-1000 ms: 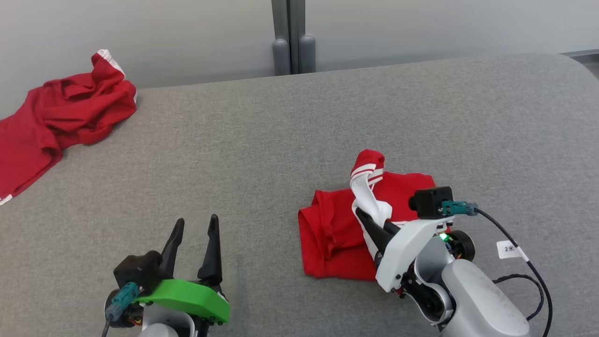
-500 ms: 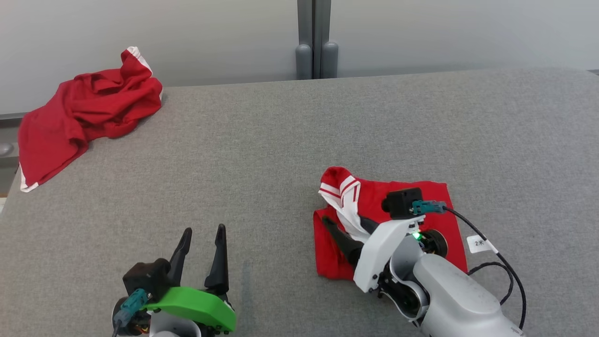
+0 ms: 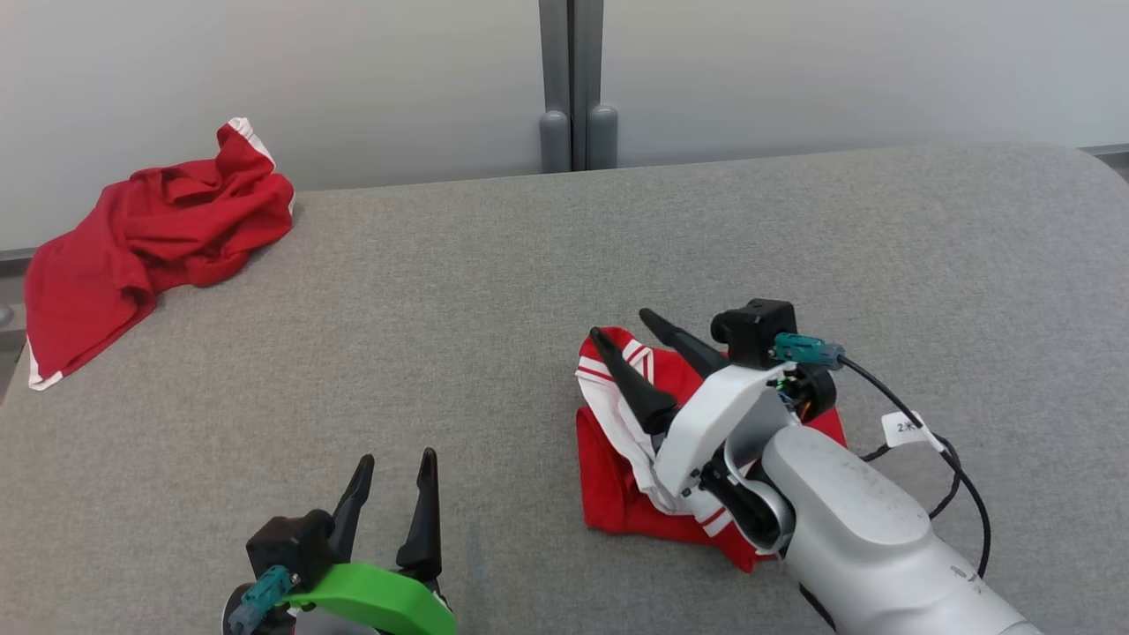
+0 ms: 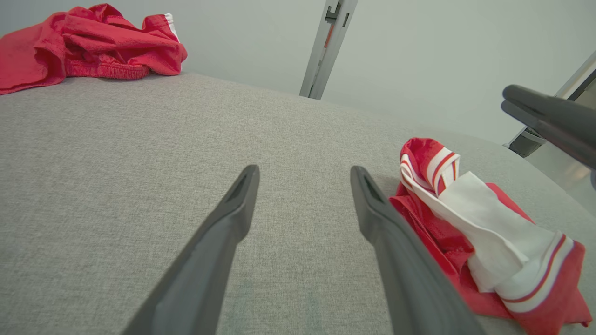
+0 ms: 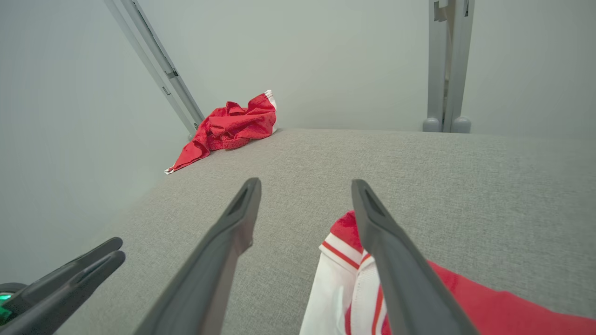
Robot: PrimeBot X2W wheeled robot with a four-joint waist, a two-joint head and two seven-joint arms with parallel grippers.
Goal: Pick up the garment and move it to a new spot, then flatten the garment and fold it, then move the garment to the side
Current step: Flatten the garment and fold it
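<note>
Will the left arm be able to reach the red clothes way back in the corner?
Probably, with a stretch. The left gripper is open, and just bare grey table lies between it and the red clothes. They sit far off at the back edge, though.

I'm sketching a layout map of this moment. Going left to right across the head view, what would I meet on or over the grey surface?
crumpled red garment → left gripper → red-and-white garment → white cable tag
</note>
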